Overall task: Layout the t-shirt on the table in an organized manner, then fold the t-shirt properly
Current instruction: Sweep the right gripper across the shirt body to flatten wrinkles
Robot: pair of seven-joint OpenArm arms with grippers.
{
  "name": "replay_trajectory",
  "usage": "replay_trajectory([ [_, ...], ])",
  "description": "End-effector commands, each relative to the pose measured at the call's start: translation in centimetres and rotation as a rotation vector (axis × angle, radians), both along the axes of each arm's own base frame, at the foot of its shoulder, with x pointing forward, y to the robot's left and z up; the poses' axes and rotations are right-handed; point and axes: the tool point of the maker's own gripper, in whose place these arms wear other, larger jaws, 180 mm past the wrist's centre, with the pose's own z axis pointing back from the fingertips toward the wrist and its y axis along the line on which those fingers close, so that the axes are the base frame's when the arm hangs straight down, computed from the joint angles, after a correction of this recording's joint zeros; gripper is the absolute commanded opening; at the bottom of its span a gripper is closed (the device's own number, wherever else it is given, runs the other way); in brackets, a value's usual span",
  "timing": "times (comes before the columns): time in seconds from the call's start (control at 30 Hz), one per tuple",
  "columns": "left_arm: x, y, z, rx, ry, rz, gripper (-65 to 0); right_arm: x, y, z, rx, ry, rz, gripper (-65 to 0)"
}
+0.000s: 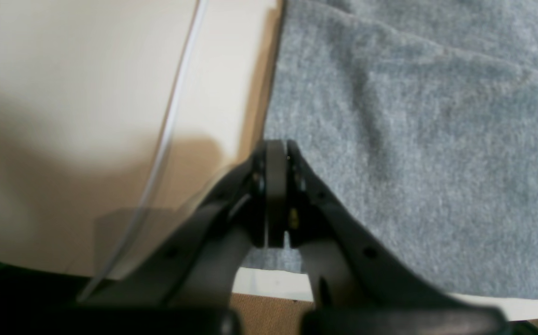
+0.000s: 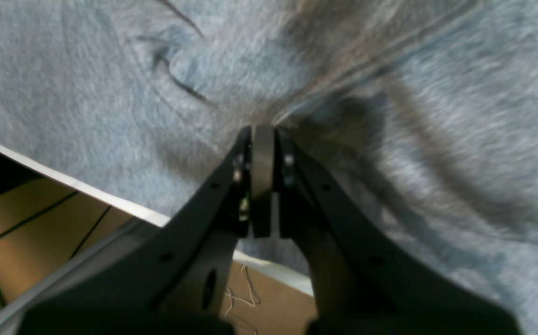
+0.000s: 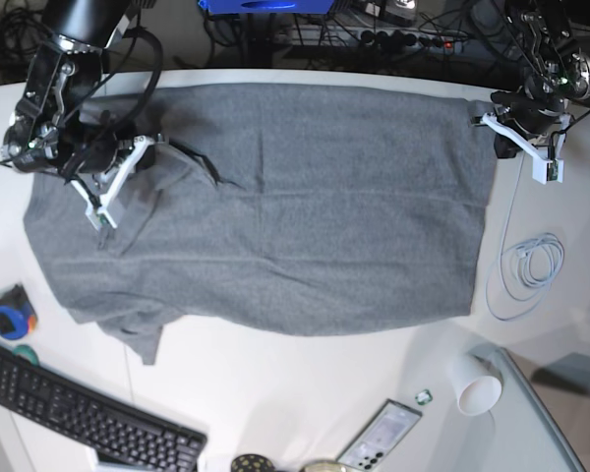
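Cloth spread across the surface (image 3: 305, 393) is recorded: the t-shirt (image 3: 305, 206) lies mostly flat over the middle, its long axis running from 9 to 3 o'clock in the base view, with a bunched fold at the 8 o'clock corner and puckers toward 10 o'clock.

Right end effector (image 2: 263, 132) – seen clenched in its wrist view, the jaws pressed together over the grey fabric, creases radiating from the tips. A pinch of cloth is judged to be held, though the layer between the pads cannot be made out. Left end effector (image 1: 276, 146) – clenched likewise, positioned at the shirt's edge at 3 o'clock where fabric meets bare surface; whether the hem is caught cannot be told.

Step in hand, as judged: layout, tensioning from both ends. To be done well, the two ends should be drawn apart evenly and low, so that puckers near the right end effector are pulled out rather than dragged into new folds. The 8 o'clock bunch should be flattened before any fold is started.

Surface: white, smooth, low friction expected. Room around the shirt is limited – a keyboard (image 3: 79, 413) at 7 o'clock, a paper cup (image 3: 477, 385) and phone (image 3: 382, 433) at 5 o'clock, a coiled cable (image 3: 526, 270) at 3 o'clock just beside the hem.
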Motion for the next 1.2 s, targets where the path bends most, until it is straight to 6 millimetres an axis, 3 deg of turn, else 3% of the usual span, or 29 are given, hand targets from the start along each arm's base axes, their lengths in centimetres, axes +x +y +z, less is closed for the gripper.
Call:
replay_trajectory([
  [0.0, 0.7, 0.7, 1.0, 0.021, -0.034, 0.0, -65.0, 1.5, 0.1, 1.0, 0.01, -0.052, -0.004, -64.5],
  [0.33, 0.7, 0.7, 1.0, 0.021, -0.034, 0.0, -65.0, 4.3, 0.1, 2.2, 0.009, -0.099, 0.003, -64.4],
  [0.47, 0.7, 0.7, 1.0, 0.021, -0.034, 0.0, -65.0, 5.4, 0.9, 1.9, 0.044, -0.092, 0.006, -64.4],
  [0.83, 0.5, 0.7, 0.9, 0.021, -0.03, 0.0, -65.0, 10.5, 2.0, 3.8, 0.086, -0.153, 0.019, -64.4],
  [1.17, 0.4, 0.7, 0.9, 0.022, -0.029, 0.0, -65.0, 10.5, 3.9, 1.7, 0.173, -0.107, 0.009, -62.4],
])
